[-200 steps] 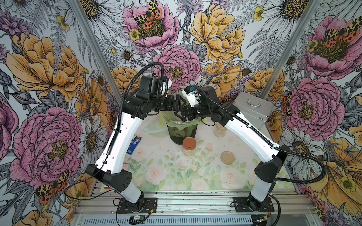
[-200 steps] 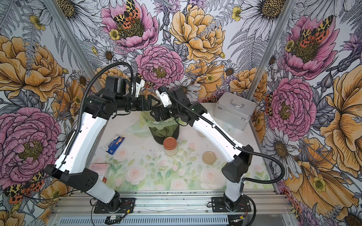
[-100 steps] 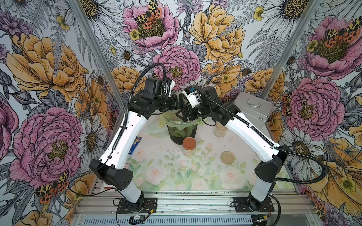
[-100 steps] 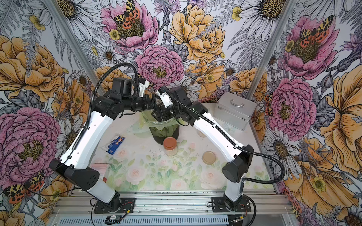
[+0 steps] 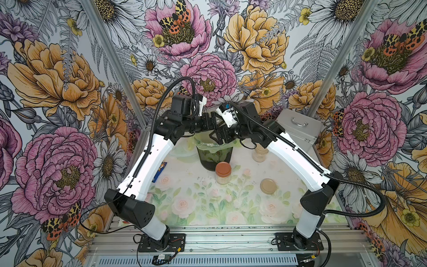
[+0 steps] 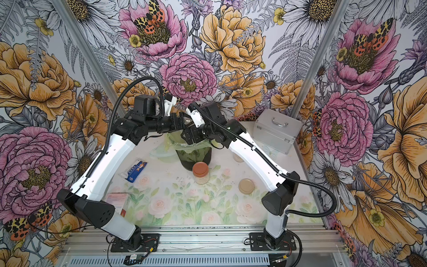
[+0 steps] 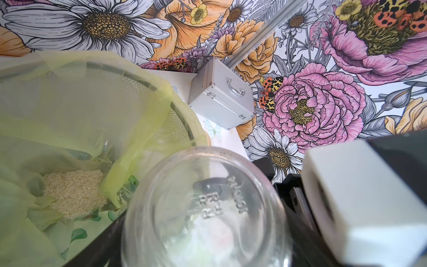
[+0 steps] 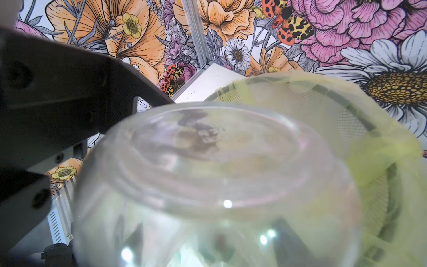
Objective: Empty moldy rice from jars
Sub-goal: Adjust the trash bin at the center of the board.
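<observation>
**Right gripper (image 5: 215,136) clamps an upturned jar (image 8: 219,185) above the bin (image 5: 209,161)**

Its jaws stand wide around the clear glass. The jar's embossed base faces both wrist cameras, and dark finger shapes show through the glass in the right wrist view. The left gripper (image 5: 210,123) has its jaws around the jar too, head to head with the right one. Its jaws are wide apart.

Both grippers hang over the dark bin, which stands at the far middle of the table (image 5: 196,208) and is lined with a yellow-green bag (image 7: 69,104). A heap of moldy rice (image 7: 74,194) lies at the bottom of that bag.

Just on the near side of the bin stands a jar with a reddish-brown lid (image 5: 223,172), upright, with pale contents showing through its glass. A third jar (image 5: 260,155) stands right of the bin, partly hidden behind the right forearm. A loose beige lid (image 5: 268,186) lies flat on the near right of the table. A silver case (image 5: 298,124) sits in the far right corner.
</observation>
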Available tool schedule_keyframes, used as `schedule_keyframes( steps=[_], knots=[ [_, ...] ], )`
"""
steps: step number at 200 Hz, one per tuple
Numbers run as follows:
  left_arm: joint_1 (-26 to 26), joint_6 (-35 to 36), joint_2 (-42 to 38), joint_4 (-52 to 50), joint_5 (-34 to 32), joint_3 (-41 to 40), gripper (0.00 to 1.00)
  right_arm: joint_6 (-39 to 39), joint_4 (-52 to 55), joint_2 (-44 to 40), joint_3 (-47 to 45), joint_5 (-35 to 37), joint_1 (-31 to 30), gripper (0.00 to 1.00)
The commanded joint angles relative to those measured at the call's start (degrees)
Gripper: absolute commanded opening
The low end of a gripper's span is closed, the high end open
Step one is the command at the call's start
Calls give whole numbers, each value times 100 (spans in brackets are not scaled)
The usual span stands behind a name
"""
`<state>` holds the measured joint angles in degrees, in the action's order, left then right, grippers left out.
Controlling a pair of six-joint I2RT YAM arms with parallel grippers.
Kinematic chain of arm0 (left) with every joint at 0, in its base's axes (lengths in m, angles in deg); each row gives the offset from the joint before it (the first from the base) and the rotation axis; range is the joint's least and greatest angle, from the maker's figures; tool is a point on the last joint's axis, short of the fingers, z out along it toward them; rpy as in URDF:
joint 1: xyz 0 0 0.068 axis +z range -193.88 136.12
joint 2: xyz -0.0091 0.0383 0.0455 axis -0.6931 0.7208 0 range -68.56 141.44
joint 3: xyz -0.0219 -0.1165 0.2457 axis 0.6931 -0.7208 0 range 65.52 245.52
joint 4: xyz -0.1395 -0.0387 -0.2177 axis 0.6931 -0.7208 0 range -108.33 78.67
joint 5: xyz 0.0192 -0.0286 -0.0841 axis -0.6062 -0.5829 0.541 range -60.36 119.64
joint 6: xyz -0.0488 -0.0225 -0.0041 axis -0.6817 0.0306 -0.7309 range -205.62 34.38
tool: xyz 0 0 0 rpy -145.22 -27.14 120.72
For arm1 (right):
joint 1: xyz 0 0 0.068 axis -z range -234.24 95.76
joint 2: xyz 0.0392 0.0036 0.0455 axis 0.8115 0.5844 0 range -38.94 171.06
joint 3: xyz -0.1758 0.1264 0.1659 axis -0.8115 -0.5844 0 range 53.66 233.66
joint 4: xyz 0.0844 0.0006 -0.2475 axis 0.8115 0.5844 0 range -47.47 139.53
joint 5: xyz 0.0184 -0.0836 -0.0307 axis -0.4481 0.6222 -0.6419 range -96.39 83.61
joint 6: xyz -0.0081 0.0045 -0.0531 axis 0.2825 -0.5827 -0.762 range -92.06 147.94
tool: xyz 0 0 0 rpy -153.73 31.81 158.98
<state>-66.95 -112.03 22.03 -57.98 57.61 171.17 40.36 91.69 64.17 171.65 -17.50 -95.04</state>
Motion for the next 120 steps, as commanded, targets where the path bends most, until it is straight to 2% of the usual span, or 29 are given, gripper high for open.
schedule_keyframes(
  steps=[1,30,42,74,91,106,120],
  knots=[
    [-66,-136,-32,-276,279,-185,58,62,-1306,-199,545,8,-51,0],
    [-57,-253,-50,-256,266,-184,35,41,-1304,-186,609,74,-51,0],
    [-42,-299,-43,-237,271,-178,30,36,-1304,-185,628,108,-51,0],
    [-22,-399,-43,-238,262,-185,4,26,-1300,-186,656,188,-51,0],
    [-11,-466,-41,-237,273,-202,0,29,-1303,-175,662,199,-51,3],
    [0,-520,-41,-236,288,-190,0,25,-1296,-168,655,222,-52,15],
    [4,-574,-39,-233,312,-168,0,30,-1296,-168,669,224,-50,22]
  ],
)
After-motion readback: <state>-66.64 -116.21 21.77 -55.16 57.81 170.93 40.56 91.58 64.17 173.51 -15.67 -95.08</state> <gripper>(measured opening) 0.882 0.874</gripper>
